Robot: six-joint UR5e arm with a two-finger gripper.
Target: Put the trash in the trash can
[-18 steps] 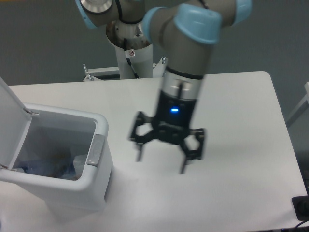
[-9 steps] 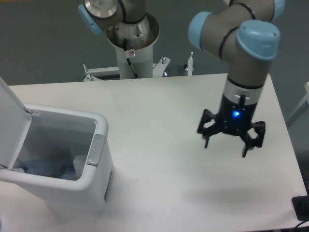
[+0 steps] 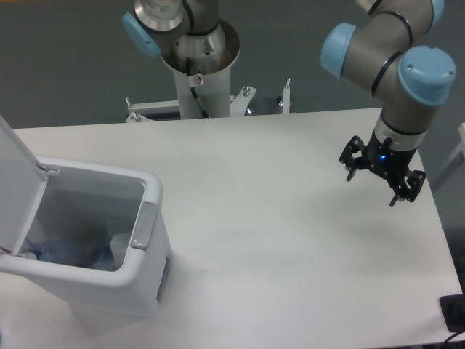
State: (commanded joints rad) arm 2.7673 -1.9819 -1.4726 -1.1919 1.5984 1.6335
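while its lid (image 3: 16, 182) stands swung up at the far left, the trash can (image 3: 138, 280) sits at the table's (image 3: 276, 247) left front corner with its grey latch (image 3: 144, 226) facing right, and the trash (image 3: 76, 251) lies dimly visible in the bottom of it. far to the right, above the table's right edge, the gripper (image 3: 372, 187) hangs with its fingers spread wide and nothing between them, a blue light glowing on its body.

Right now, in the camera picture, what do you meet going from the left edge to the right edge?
Open lid → trash can with trash inside → grey latch → robot base column at the back → bare table → open gripper, holding nothing.
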